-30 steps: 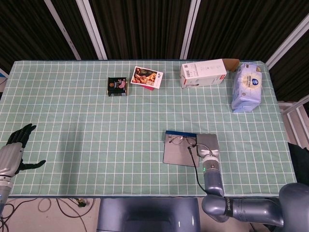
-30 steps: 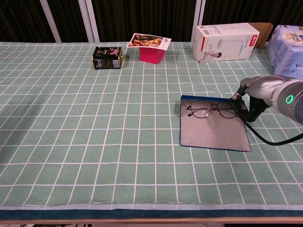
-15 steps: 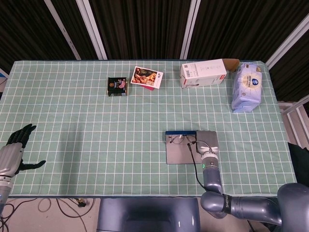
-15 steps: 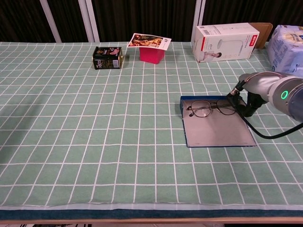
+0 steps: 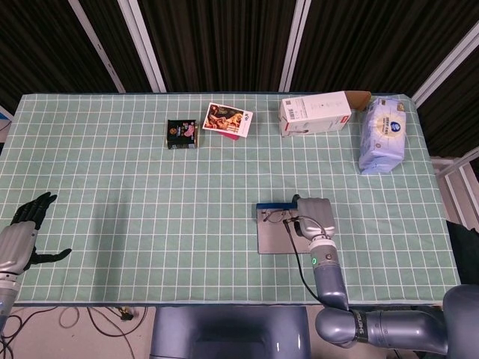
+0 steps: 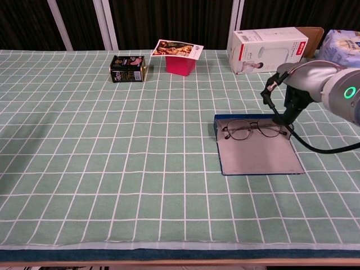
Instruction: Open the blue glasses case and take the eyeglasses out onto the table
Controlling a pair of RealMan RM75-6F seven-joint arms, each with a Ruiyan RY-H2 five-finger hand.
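Dark slatted wall behind; table under a green checked tablecloth [image 6: 112, 169]. Pale blue wipes pack [image 5: 382, 134], white carton [image 5: 314, 114], pink box with a photo card on it [image 6: 180, 64] and small black tin [image 6: 127, 68] line the far edge, well apart from the work.

Flat blue glasses case [image 6: 259, 154] lies open right of centre, grey lining up. Thin dark wire-framed eyeglasses [image 6: 250, 129] lie across its far end, lenses up, not yet on the cloth.

Right hand [image 6: 288, 107] hovers at the frame's right end; cannot tell whether its fingers are spread or pinching the rim. Left hand [image 5: 22, 232] rests idle at the near-left corner, fingers spread.

Judgement: frame is light, springy, fragile, and sits low, so hard to get under. Take it at the bridge or a temple hinge, not the lenses. The case is light and may slide.
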